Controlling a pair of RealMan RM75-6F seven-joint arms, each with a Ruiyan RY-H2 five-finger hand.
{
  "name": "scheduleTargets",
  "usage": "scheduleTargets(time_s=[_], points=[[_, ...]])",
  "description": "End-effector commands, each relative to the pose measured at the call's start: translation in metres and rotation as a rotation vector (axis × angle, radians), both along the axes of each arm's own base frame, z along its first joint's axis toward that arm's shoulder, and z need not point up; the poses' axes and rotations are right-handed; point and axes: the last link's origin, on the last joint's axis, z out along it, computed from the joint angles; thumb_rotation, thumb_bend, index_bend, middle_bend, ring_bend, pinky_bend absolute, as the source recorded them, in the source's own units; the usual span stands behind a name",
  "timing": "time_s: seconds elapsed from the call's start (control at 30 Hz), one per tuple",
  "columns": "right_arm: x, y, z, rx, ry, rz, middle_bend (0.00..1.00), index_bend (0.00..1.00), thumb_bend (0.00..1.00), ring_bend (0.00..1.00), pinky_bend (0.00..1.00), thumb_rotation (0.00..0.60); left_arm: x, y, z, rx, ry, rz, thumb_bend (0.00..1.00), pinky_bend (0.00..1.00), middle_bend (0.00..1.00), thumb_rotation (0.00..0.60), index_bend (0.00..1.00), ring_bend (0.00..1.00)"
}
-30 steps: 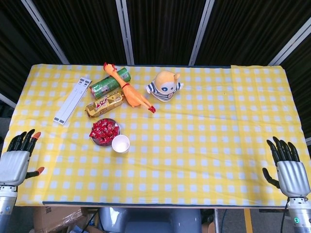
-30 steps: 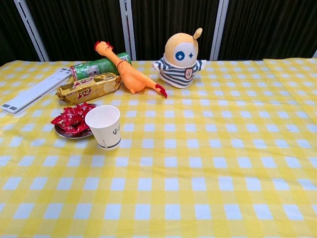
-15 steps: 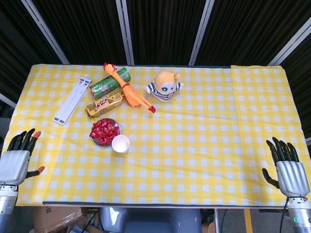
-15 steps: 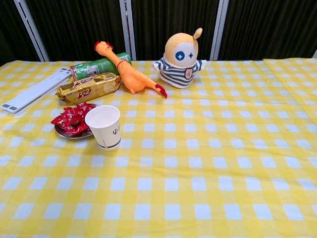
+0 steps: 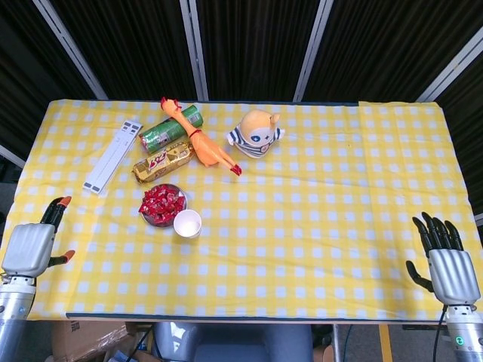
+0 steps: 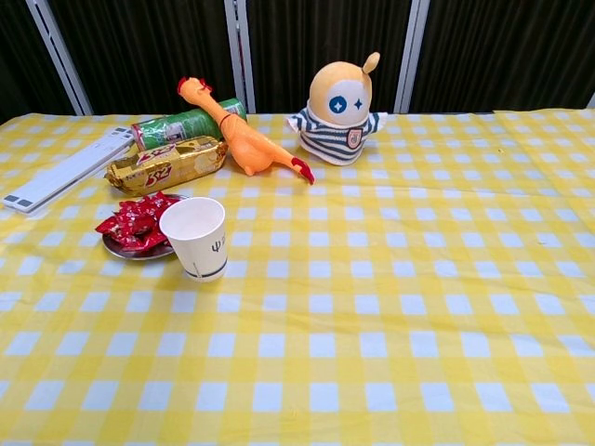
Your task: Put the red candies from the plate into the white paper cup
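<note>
A heap of red candies (image 5: 161, 201) (image 6: 138, 221) fills a small round plate (image 5: 153, 221) (image 6: 123, 251) on the left half of the yellow checked table. The white paper cup (image 5: 187, 224) (image 6: 195, 238) stands upright right beside the plate, on its near right side. My left hand (image 5: 34, 244) hangs at the table's near left corner, fingers apart and holding nothing. My right hand (image 5: 441, 261) is at the near right corner, fingers spread, nothing in it. Both hands are far from the plate and show only in the head view.
Behind the plate lie a gold snack pack (image 5: 161, 161) (image 6: 165, 163), a green can (image 5: 170, 127) (image 6: 184, 125) on its side and a rubber chicken (image 5: 198, 140) (image 6: 240, 136). A striped egg-shaped doll (image 5: 256, 133) (image 6: 338, 110) stands mid-back. A white strip (image 5: 112, 154) (image 6: 67, 168) lies far left.
My left hand has shifted slightly toward the table and turned, so fewer of its fingers show. The right hand and all objects have stayed put.
</note>
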Motion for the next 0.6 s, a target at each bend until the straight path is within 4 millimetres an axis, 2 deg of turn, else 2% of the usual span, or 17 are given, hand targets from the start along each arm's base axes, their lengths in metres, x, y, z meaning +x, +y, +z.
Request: scheduleTargets(time_s=[0.03,0.23,0.37,0.47,0.6], points=[[0.000,-0.001,0.000,0.005,-0.010,-0.007,0.00,0.00,0.41,0.00,0.00,0.600,0.013,0.031,-0.012,-0.052,-0.002,0.011,0.10,0.94,0.25,0.600,0.08,0.90],[0.000,-0.002,0.000,0.015,-0.024,-0.015,0.00,0.00,0.41,0.00,0.00,0.600,0.033,0.078,-0.041,-0.166,0.002,0.058,0.11,0.95,0.23,0.600,0.15,0.91],[-0.001,-0.003,0.000,0.017,-0.037,-0.027,0.00,0.00,0.41,0.00,0.00,0.600,0.046,0.108,-0.058,-0.197,0.035,0.065,0.19,0.95,0.21,0.600,0.16,0.92],[-0.002,-0.003,0.000,0.019,-0.046,-0.035,0.00,0.00,0.41,0.00,0.00,0.600,0.052,0.124,-0.068,-0.217,0.051,0.078,0.27,0.95,0.18,0.600,0.13,0.92],[-0.002,-0.004,0.001,0.017,-0.059,-0.036,0.00,0.00,0.41,0.00,0.00,0.600,0.057,0.136,-0.083,-0.260,0.072,0.093,0.27,0.95,0.14,0.600,0.10,0.92]])
